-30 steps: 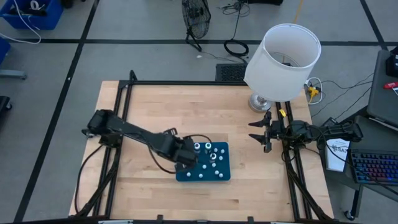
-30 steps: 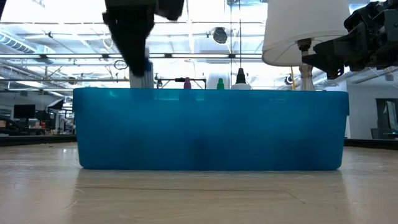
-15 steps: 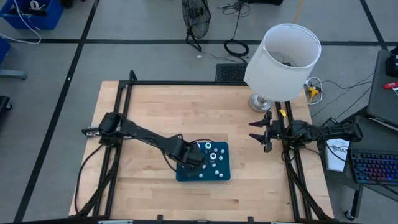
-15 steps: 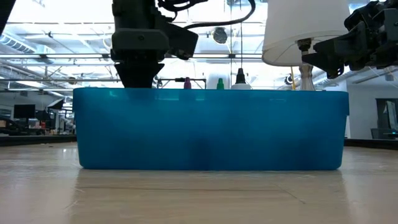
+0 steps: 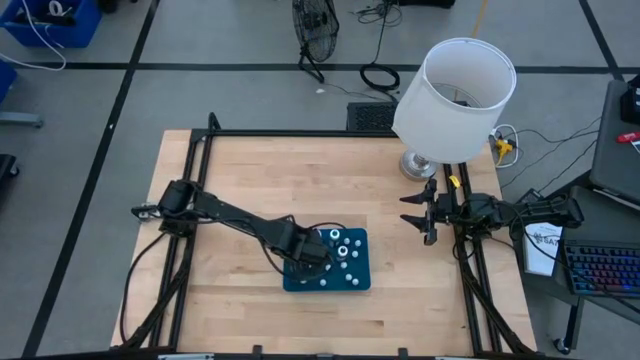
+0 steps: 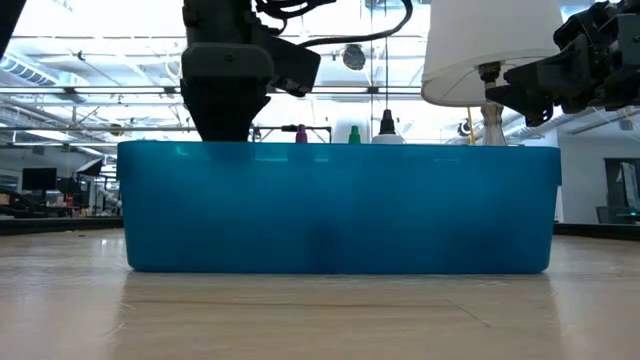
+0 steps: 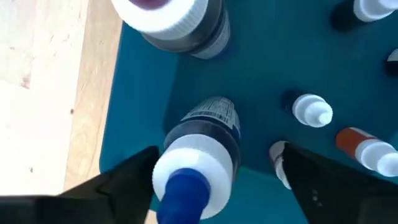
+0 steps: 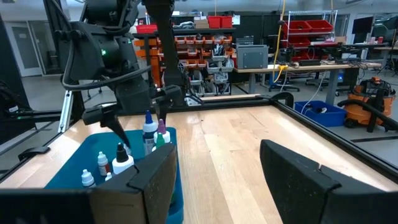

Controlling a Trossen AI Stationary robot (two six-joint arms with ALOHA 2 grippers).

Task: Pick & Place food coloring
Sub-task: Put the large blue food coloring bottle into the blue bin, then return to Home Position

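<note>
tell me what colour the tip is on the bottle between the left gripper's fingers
Blue: the bottle has a blue tip above a white ribbed cap, clearest in the left wrist view.

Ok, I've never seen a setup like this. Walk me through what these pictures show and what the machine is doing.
This is a robot with two dark arms at a wooden table. One camera looks straight down, one sits at table height, and one rides on each wrist. A blue tray on the table holds small food coloring bottles with whitish caps. The left gripper reaches into the tray; its wrist camera shows its open fingers on either side of a blue-tipped bottle, letting go of it. The right gripper waits open at the table's right edge, beside a white lamp.
</note>
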